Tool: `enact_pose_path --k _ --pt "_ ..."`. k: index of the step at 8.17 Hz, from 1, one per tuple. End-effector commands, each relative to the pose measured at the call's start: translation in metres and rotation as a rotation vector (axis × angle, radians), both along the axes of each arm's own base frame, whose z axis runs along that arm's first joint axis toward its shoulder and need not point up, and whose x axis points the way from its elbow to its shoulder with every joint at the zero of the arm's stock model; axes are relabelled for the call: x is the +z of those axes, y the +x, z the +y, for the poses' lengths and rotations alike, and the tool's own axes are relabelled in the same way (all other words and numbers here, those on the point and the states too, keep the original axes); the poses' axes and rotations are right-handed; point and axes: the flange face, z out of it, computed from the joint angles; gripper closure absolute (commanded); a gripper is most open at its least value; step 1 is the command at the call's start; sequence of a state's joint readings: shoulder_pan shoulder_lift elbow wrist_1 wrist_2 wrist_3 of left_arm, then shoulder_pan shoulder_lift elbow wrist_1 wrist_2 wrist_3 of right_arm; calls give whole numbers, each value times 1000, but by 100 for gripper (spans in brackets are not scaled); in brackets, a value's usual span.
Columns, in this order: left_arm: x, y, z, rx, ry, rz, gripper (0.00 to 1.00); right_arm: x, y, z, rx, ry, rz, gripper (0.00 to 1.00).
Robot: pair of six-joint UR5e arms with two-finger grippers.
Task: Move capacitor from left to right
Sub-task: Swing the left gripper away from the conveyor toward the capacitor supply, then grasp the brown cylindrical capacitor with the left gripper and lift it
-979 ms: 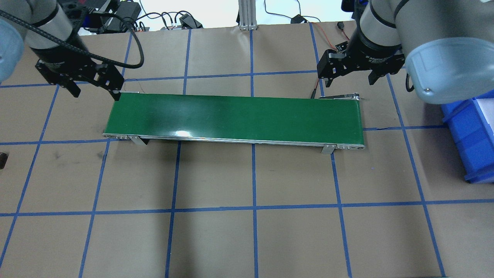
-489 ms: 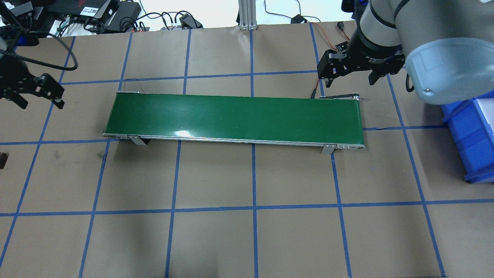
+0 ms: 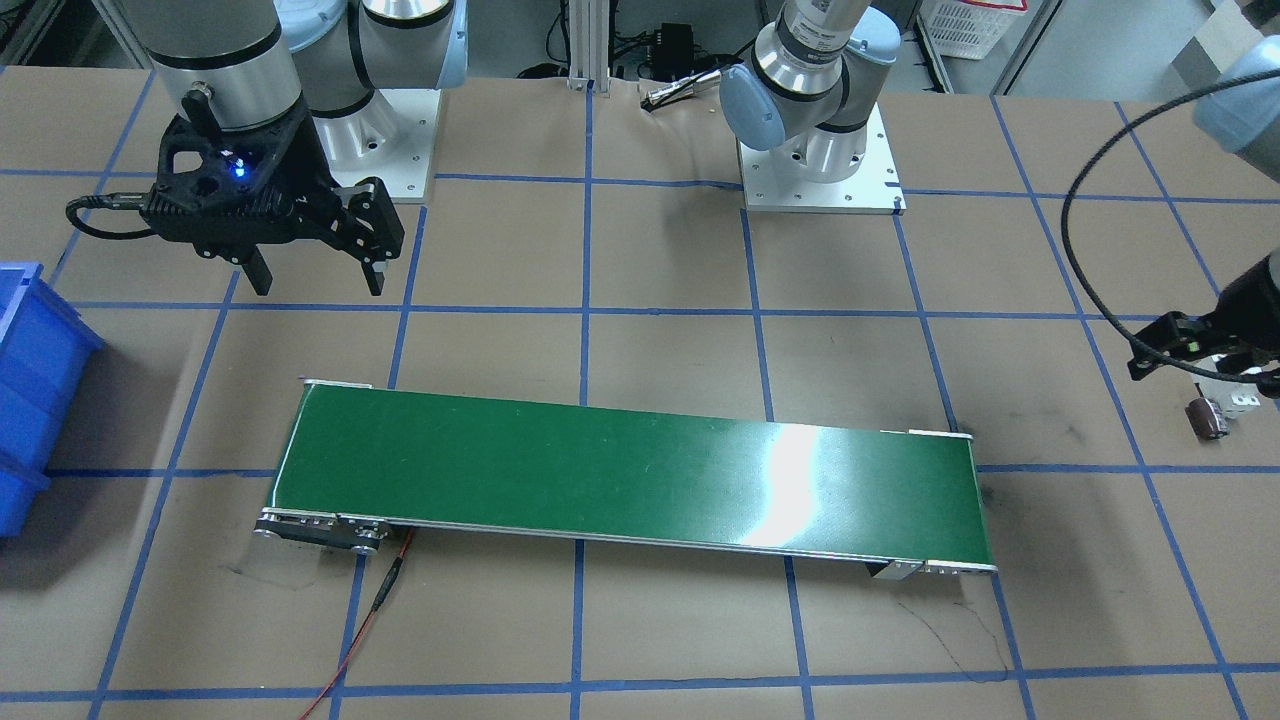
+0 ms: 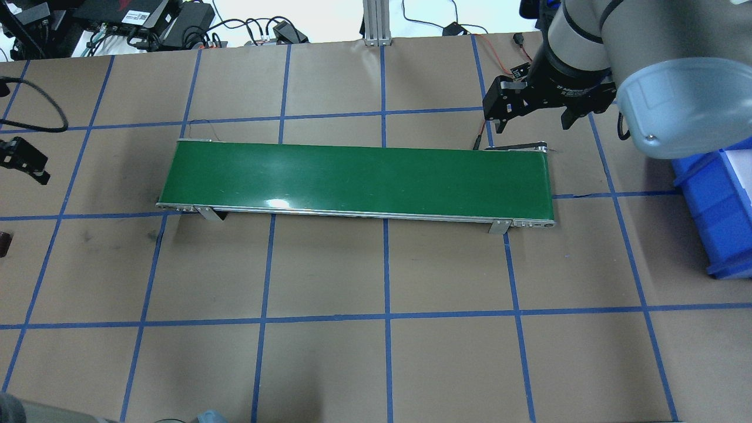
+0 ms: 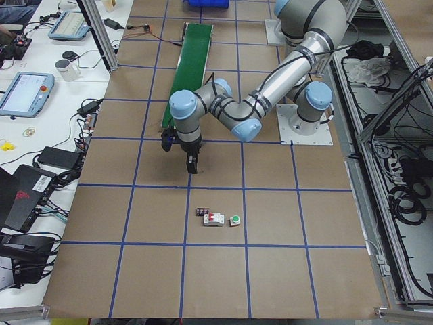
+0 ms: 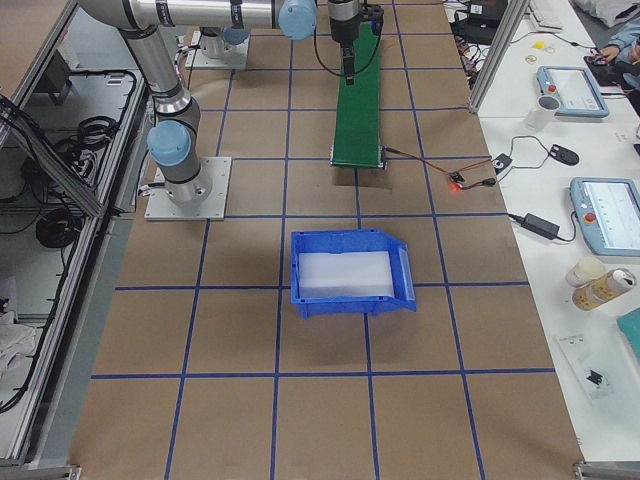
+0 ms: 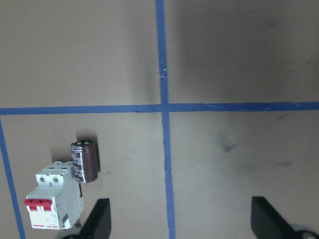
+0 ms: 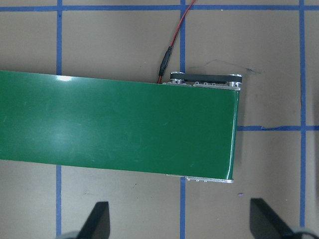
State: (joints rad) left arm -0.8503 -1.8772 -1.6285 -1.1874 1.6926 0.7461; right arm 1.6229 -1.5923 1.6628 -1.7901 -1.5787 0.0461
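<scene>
The capacitor (image 7: 84, 162), a stubby dark brown cylinder, lies on the brown table beside the white breaker (image 7: 52, 199). It also shows in the front-facing view (image 3: 1207, 417) and at the left edge of the overhead view (image 4: 4, 242). My left gripper (image 7: 179, 224) is open and empty, hovering above the table. In the left wrist view the capacitor lies just ahead of its left-hand finger, not between the jaws. My right gripper (image 4: 531, 122) is open and empty, hovering behind the right end of the green conveyor belt (image 4: 358, 176).
A blue bin (image 4: 719, 205) stands right of the belt. A red wire (image 8: 172, 47) runs from the belt's right end. A small green-capped push button (image 5: 235, 219) sits beside the breaker (image 5: 214, 219). Cables and electronics lie along the table's far edge.
My left arm has swung left, from the belt's left end out to the overhead view's left edge, over the capacitor's area. The right arm has not moved.
</scene>
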Motion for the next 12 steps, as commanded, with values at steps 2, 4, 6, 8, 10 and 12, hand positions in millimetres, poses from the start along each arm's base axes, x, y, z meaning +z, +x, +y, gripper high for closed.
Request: enact_pose_path --k 2,4,6,8,10,12 --pt "-69 66 -5 -18 -15 -68 0 0 0 0 2 0 0 0" --pt "-89 98 14 35 6 -44 0 0 0 0 2 0 0 0" --pt "-134 108 14 47 52 5 0 0 0 0 2 0 0 0" --pt "-143 110 14 57 60 11 0 0 0 0 2 0 0 0" --pt "-143 110 14 53 60 9 0 0 0 0 2 0 0 0" --pt "-146 110 14 51 62 13 0 0 0 0 2 0 0 0"
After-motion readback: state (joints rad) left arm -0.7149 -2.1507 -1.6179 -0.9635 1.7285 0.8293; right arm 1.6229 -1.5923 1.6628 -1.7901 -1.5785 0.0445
